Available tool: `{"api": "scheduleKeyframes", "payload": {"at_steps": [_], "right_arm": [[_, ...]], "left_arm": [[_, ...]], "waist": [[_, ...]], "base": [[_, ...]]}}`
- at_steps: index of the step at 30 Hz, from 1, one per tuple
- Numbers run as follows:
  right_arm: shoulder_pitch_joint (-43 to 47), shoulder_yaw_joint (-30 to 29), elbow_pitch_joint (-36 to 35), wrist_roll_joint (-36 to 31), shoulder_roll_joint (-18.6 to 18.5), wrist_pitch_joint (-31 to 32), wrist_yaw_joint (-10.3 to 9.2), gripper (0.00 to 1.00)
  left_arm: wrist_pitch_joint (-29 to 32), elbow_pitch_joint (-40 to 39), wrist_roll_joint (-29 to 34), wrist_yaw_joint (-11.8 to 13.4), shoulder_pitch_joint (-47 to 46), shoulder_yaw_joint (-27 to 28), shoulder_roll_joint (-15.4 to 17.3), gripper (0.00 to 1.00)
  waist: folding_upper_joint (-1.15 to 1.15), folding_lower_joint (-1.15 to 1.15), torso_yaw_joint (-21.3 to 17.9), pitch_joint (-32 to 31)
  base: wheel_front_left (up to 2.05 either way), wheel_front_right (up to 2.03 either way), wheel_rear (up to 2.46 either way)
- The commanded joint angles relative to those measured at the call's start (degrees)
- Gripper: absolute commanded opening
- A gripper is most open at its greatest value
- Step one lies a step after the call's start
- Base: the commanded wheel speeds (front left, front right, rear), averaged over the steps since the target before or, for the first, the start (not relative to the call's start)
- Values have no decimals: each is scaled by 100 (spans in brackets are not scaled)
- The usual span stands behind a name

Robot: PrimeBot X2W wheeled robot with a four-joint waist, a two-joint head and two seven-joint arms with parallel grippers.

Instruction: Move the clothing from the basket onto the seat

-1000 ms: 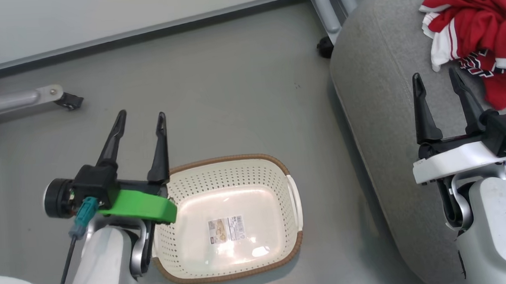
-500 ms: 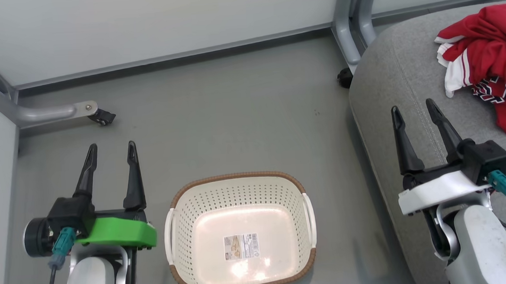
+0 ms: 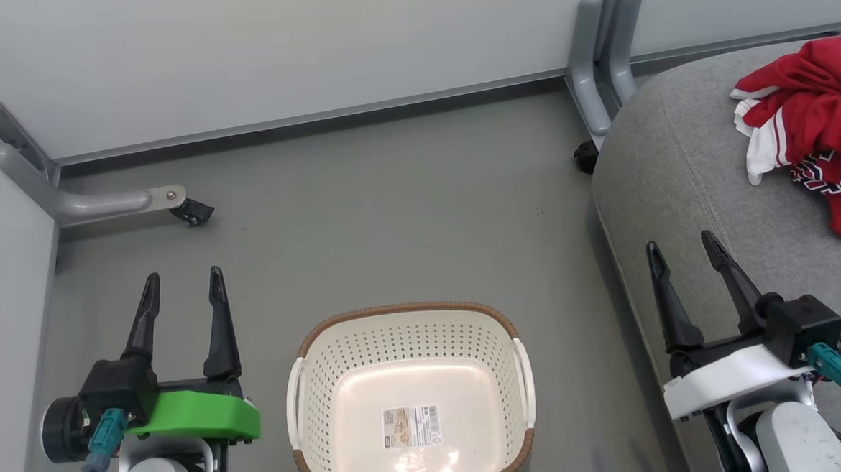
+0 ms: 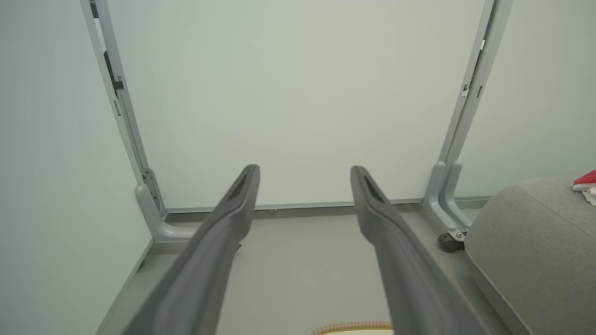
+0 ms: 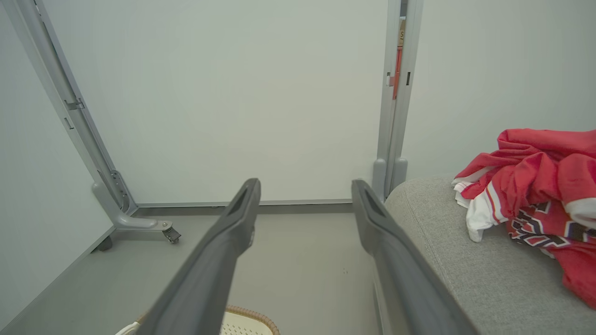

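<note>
The left gripper (image 3: 182, 277) hangs with its fingers spread, gripping nothing, over the floor (image 3: 391, 216) just left of the basket (image 3: 406, 309). The right gripper (image 3: 679, 242) is spread likewise, above the near edge of the seat (image 3: 675, 151). The basket stands on the floor between the arms, a label (image 3: 410, 427) on its bottom, and the clothing (image 3: 816, 100) lies bunched on the seat, beyond the right gripper and apart from it.

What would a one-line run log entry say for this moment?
basket: no clothes inside, on floor | clothing: heaped on seat | left pincer: open, empty | right pincer: open, empty | task: looks done
</note>
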Motion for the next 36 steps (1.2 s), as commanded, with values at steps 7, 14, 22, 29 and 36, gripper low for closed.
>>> {"api": "scheduleKeyframes", "payload": {"at_steps": [7,14,22,29,36], "right_arm": [[187,-38,-69,36,-15,-14,-4,100],[109,-61,-43,-3,-16,-14,-4,100],[90,-60,-23,25,-15,-14,-4,100],[178,-37,128,5,31,2,1,0],[208,-45,219,699,13,148,0,0]], "left_arm": [[-2,-66,-1,22,182,19,-18,100],[-2,-33,4,43,188,-1,-23,100],[-2,17,31,89,173,-16,-23,100],[2,161,-19,60,152,-40,-37,0],[204,269,-676,29,152,49,-45,0]], "waist": [[0,0,48,-34],[0,0,61,-25],[0,0,52,-25],[0,0,47,-21],[0,0,38,-42]], "base": [[0,0,0],[0,0,0],[0,0,0],[0,0,0],[0,0,0]]}}
